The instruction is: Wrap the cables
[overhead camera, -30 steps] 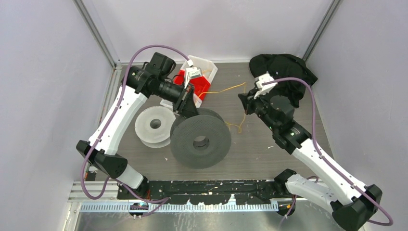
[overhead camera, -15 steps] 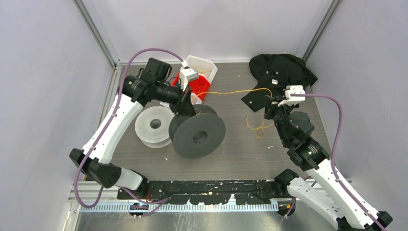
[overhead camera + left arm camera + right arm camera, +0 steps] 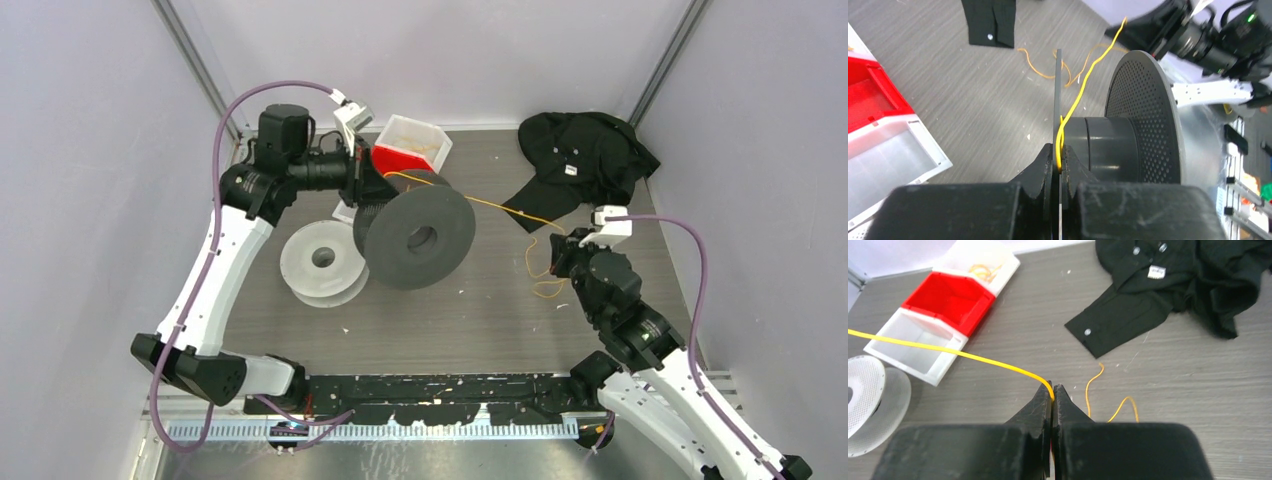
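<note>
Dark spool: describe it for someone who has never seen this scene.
Start at the red and white bins, far left. Just in front is the dark grey spool. Unlike the white spool lying flat beside it, it is held tilted above the table by my left gripper, trailing the yellow cable.

The table [image 3: 480,320] is a grey board with a wood-grain pattern, dotted with small pale specks. A white spool [image 3: 322,262] lies flat on it at the left, one perforated flange facing up. At the far middle stands a row of three open bins set edge to edge: a white bin [image 3: 983,265] with thin yellow strands in it, a red bin [image 3: 950,300], and another white bin [image 3: 918,347]. A black shirt [image 3: 585,155] lies crumpled in the far right corner, one sleeve stretched flat toward the middle. Near that sleeve, slack loops of the yellow cable [image 3: 1088,390] rest on the boards
</note>
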`<action>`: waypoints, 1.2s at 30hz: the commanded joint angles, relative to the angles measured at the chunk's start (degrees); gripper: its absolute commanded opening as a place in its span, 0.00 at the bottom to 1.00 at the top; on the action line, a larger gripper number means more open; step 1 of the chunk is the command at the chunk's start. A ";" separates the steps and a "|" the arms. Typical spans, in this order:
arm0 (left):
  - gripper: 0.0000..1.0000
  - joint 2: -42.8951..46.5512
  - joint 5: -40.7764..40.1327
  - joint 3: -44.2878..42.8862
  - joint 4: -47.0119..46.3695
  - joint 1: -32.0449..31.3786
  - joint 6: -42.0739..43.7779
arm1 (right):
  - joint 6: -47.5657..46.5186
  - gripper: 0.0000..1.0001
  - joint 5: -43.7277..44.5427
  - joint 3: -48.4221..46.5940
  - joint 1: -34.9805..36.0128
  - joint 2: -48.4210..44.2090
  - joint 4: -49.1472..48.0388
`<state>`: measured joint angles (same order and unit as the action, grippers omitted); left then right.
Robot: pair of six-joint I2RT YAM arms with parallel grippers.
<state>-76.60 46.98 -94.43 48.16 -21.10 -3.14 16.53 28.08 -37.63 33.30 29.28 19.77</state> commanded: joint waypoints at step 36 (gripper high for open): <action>0.01 5.56 -72.65 20.80 -53.44 -13.13 -21.96 | 11.95 0.01 -25.71 -23.39 24.45 43.36 -18.30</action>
<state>-72.10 -17.06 -71.81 4.82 -31.68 -34.13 27.64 11.53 -55.24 57.39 71.96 4.45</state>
